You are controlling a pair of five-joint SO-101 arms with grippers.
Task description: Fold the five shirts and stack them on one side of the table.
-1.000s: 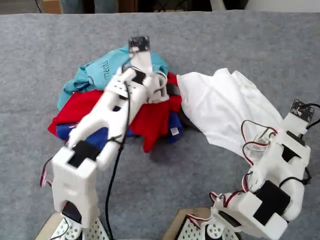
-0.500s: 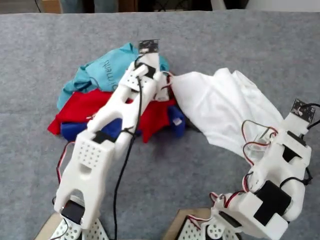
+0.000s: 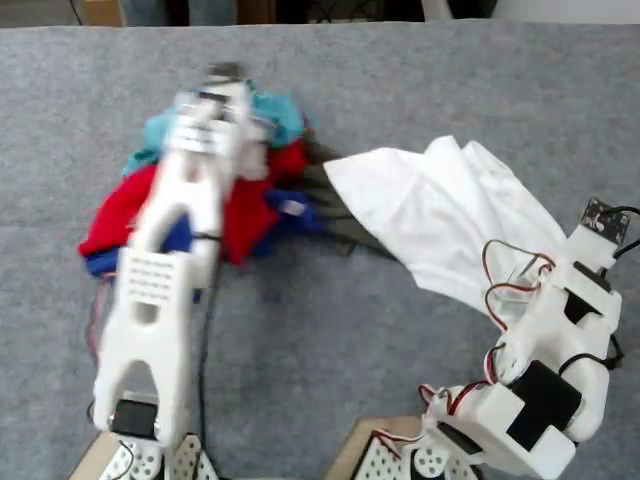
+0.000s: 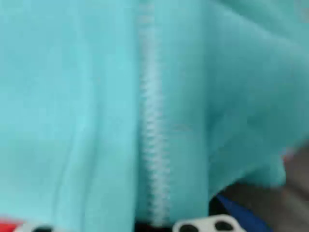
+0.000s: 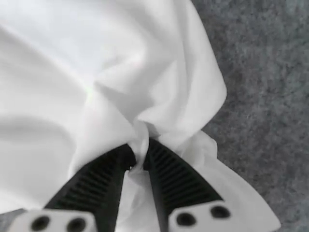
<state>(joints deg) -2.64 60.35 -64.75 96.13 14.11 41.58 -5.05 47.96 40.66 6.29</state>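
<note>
A heap of shirts lies at the table's far left: a teal shirt (image 3: 278, 112) on top, a red shirt (image 3: 245, 200) under it, a blue shirt (image 3: 292, 206) poking out, and a dark shirt (image 3: 340, 228) at its edge. My left gripper (image 3: 225, 95) is down on the heap, and the teal shirt (image 4: 96, 106) is pressed close against its camera. A crumpled white shirt (image 3: 450, 210) spreads at the right. My right gripper (image 5: 137, 157) is shut, its black fingers (image 5: 104, 179) pinching a fold of the white shirt (image 5: 72, 72) near the right arm (image 3: 560, 330).
The grey felt table (image 3: 330, 330) is bare in front of the heap and between the two arm bases. The far strip of the table behind the shirts is also bare. The table's back edge runs along the top of the high view.
The left arm swung left and away from the bases, and the coloured heap shifted left and bunched up with it. The white shirt's left corner followed slightly, and the heap's shift uncovered dark cloth. The right arm stayed still.
</note>
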